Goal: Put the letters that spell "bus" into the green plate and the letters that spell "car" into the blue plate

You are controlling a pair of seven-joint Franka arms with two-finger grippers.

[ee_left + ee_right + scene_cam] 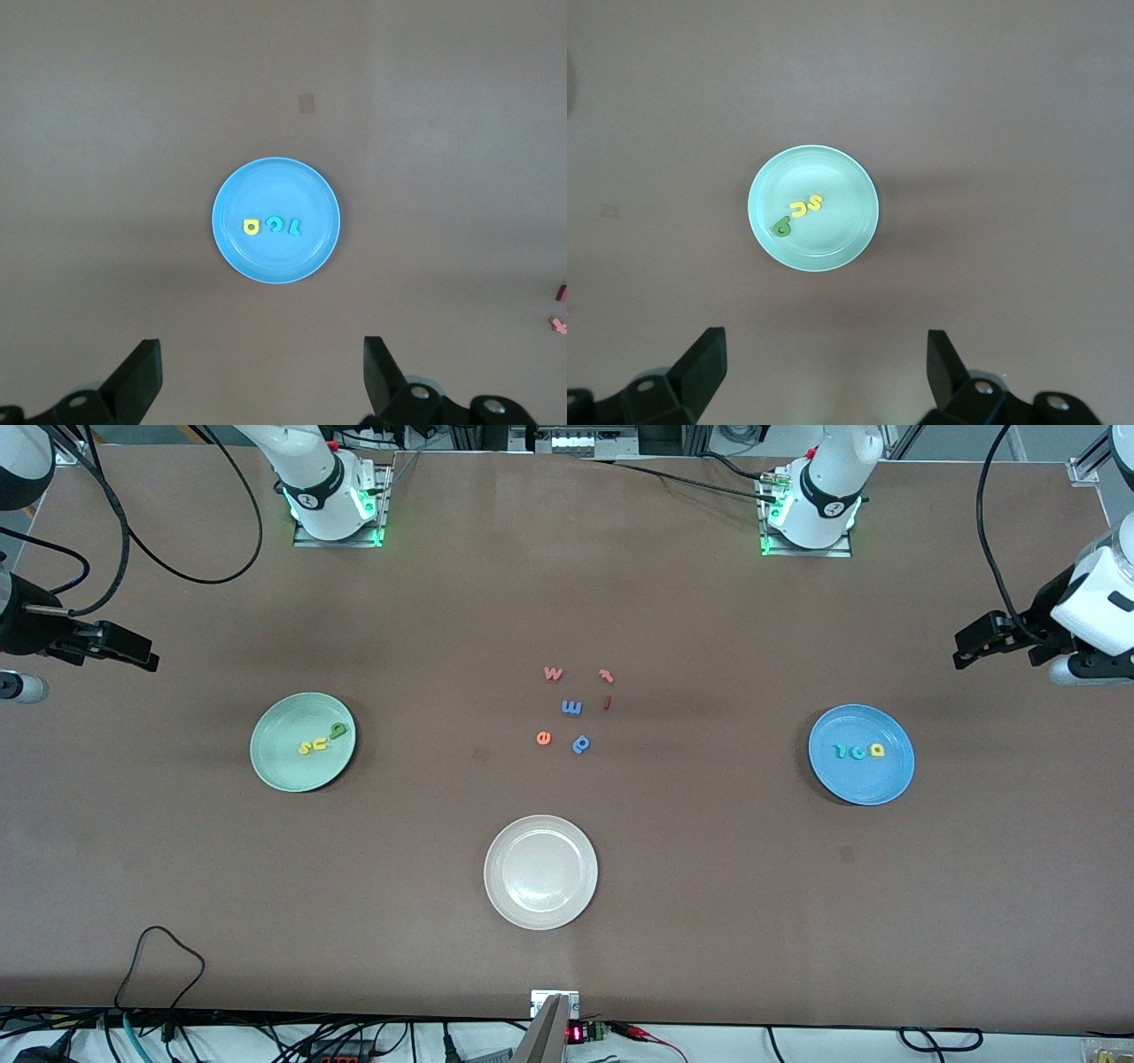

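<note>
The green plate [292, 775] lies toward the right arm's end of the table and holds a dark green b [338, 731], a yellow u [319, 742] and a yellow s [305, 747]. The blue plate [864, 788] lies toward the left arm's end and holds a teal r [840, 750], a teal c [858, 753] and a yellow a [877, 750]. My right gripper [146, 654] hangs open and empty high over the bare table beside the green plate [824, 252]. My left gripper [961, 651] hangs open and empty the same way beside the blue plate [275, 261].
A white plate [540, 911] sits nearer the front camera, mid-table. Loose letters lie at the centre: a pink w [553, 673], red t [606, 676], red i [607, 702], blue m [571, 708], orange e [543, 737], blue p [581, 744].
</note>
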